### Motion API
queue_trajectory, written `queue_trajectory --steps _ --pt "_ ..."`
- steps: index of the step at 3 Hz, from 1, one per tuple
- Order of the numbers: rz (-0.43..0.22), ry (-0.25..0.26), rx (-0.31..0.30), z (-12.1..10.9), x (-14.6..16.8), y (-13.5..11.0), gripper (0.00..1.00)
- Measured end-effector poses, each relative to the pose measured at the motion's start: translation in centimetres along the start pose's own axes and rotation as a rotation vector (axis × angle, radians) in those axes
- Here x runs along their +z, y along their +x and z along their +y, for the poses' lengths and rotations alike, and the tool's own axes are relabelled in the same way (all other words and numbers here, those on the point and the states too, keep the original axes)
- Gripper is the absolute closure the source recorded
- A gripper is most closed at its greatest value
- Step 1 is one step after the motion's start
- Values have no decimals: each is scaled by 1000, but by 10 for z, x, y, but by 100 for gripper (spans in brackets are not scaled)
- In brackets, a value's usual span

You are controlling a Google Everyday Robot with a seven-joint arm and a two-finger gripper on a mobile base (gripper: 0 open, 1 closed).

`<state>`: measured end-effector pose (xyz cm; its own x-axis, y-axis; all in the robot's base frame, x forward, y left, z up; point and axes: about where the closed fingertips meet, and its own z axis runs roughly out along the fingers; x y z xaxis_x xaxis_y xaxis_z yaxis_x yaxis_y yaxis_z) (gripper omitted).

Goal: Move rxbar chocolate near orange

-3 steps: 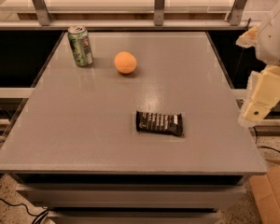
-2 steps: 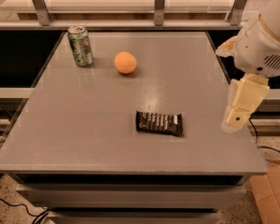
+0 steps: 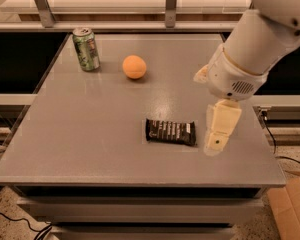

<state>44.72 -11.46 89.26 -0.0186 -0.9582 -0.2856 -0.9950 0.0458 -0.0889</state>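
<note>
The rxbar chocolate (image 3: 170, 132), a flat black wrapper with white lettering, lies on the grey table (image 3: 90, 134) a little right of its middle. The orange (image 3: 134, 66) sits farther back and to the left of it, well apart from the bar. My gripper (image 3: 217, 139) hangs from the white arm that comes in from the upper right. It is just to the right of the bar's right end, above the table, and holds nothing.
A green drink can (image 3: 86, 48) stands upright at the table's back left, left of the orange. A cardboard box (image 3: 290, 204) sits on the floor at the lower right. Metal rails run behind the table.
My arm has swung in from the right edge toward the left, and the gripper now hangs beside the bar's right end. The bar, orange and can have not moved.
</note>
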Motion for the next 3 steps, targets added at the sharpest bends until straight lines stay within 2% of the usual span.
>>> queue_trajectory --steps 1,3 --pt "4 -33 -24 -4 31 -10 0" --pt "-26 -69 -53 -18 74 -26 0"
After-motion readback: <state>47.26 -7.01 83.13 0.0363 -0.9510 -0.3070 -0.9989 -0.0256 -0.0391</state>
